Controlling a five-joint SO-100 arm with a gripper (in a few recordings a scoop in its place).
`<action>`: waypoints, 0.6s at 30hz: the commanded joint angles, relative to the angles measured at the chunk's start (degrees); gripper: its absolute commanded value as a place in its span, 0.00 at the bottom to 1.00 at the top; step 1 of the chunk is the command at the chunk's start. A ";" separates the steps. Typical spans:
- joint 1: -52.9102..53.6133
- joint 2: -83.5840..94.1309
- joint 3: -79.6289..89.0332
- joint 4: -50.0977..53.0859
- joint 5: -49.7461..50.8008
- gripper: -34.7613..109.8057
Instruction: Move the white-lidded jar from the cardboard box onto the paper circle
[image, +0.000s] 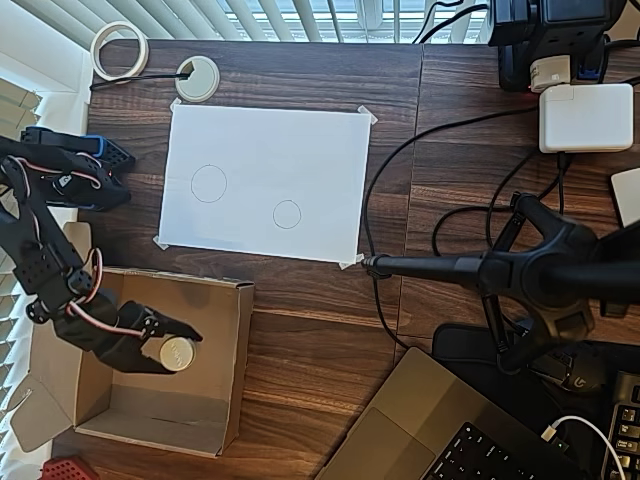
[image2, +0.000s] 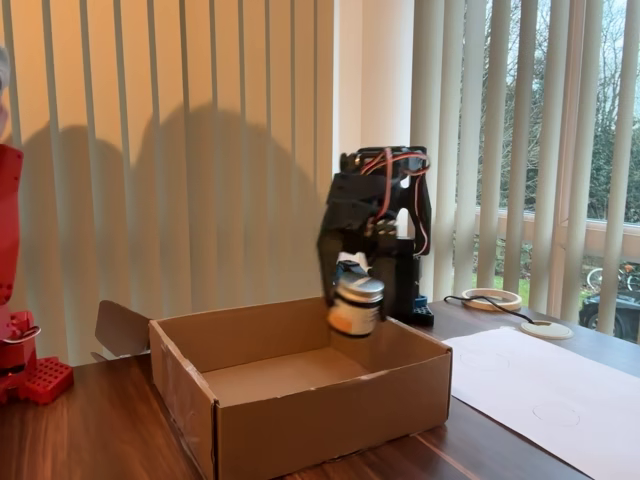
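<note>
The white-lidded jar (image2: 356, 305) hangs in the air above the open cardboard box (image2: 300, 395), clear of its floor and about level with its far rim in the fixed view. The black tool (image: 172, 352) is clenched on the jar, one finger on each side of it; in the overhead view the white lid (image: 177, 353) sits over the right half of the box. Further off, a white sheet (image: 265, 180) is taped to the dark wooden tabletop (image: 320, 330). On it the paper circle (image: 287, 214) lies right of a larger drawn circle (image: 208, 183). A white round grommet (image: 197, 78) sits beyond the sheet's far left corner.
</note>
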 joint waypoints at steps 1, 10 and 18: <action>-7.12 10.90 0.18 0.70 2.20 0.28; -25.14 15.64 10.81 -7.47 8.79 0.28; -34.89 17.40 24.26 -19.16 11.95 0.28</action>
